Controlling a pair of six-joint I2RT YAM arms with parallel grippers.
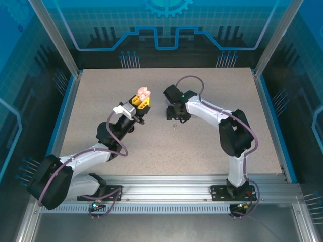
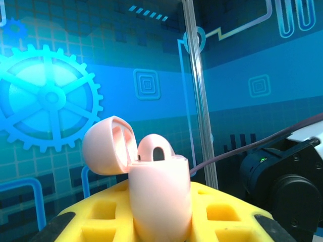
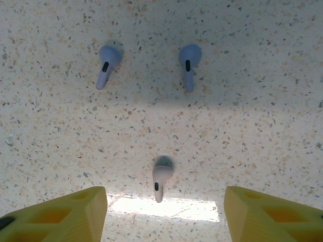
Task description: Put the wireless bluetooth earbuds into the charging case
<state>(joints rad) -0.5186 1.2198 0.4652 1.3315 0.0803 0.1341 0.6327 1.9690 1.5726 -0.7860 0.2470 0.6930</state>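
Left end effector (image 1: 141,102) is up off the surface (image 1: 227,85), left of centre; clamped shut on the pale pink charging case (image 1: 144,92). In the left wrist view the case stands upright between the yellow fingers (image 2: 222,212), gripped low on its body. The lid (image 2: 108,145) is hinged open, tipped back to the left. A rounded pink piece (image 2: 156,147) with a dark slot sticks up from the case mouth; can't tell whether it's a seated earbud.

Right end effector (image 1: 174,113) sits near mid-surface, just right of the left one, pointing down. Its jaws are apart at a moderate width and hold nothing. In the right wrist view both yellow fingertips sit at the bottom corners, with bare surface between them.

Three earbuds lie loose on the surface under the right end effector. The pale pink earbud (image 3: 161,177) is nearest, just ahead of the gap between the fingertips, stem toward the end effector, touching neither finger. The purple earbud (image 3: 107,63) and the second purple earbud (image 3: 189,61) lie further out, side by side but apart, stems also toward the end effector. All three are outside the case.
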